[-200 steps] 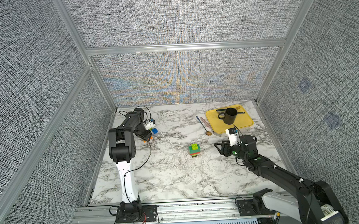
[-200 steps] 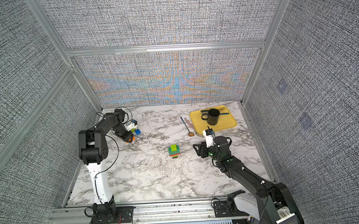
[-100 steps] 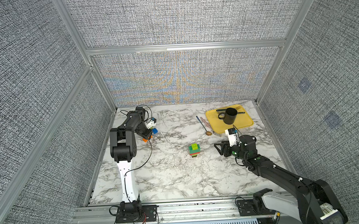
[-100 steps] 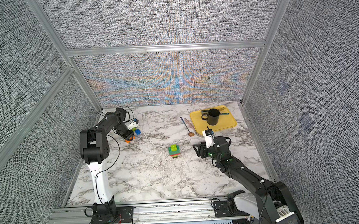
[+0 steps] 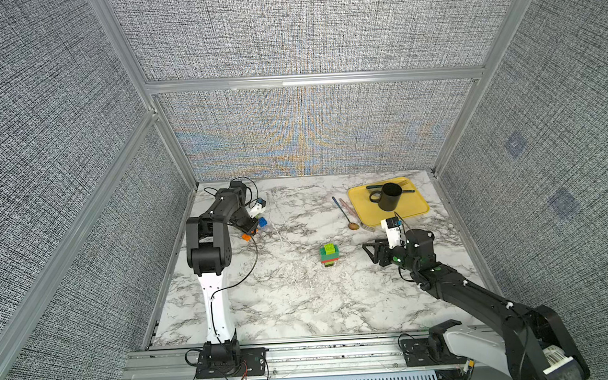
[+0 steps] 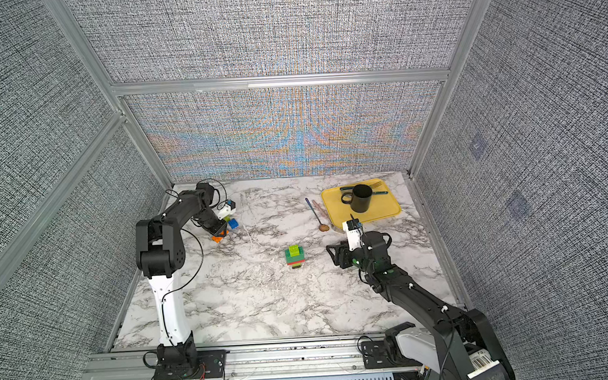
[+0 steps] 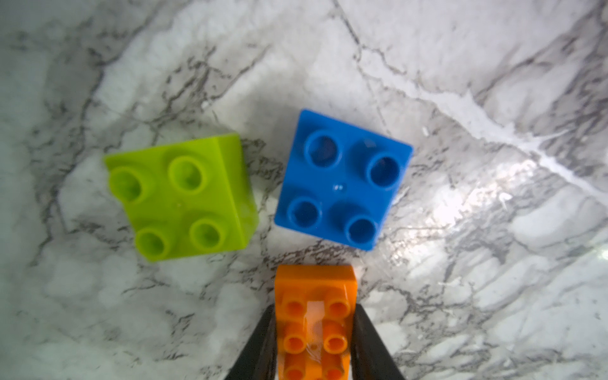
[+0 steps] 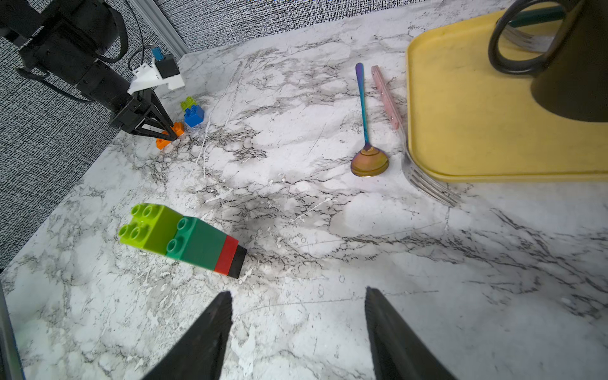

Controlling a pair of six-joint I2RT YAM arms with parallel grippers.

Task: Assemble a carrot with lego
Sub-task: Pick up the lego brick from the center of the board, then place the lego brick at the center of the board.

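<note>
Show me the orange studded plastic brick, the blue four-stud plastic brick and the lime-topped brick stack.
orange studded plastic brick (image 7: pixel 316 320): left wrist view, on its studded top.
blue four-stud plastic brick (image 7: pixel 342 179): left wrist view, middle of its studded top.
lime-topped brick stack (image 5: pixel 329 256): a top view, on its dark green layer.

Carrot (image 8: pixel 184 238): a partial stack, shown upright at mid-table in both top views, with a black base, then red and dark green layers, and a lime layer on top with its studs bare. Near the far left corner, a lime brick (image 7: pixel 179 197) and a blue brick (image 7: pixel 342 179) are set studs up, just beside each other, not touching. An orange brick (image 7: pixel 316 289), studs up, is clamped by the left gripper (image 7: pixel 315 309).
</note>
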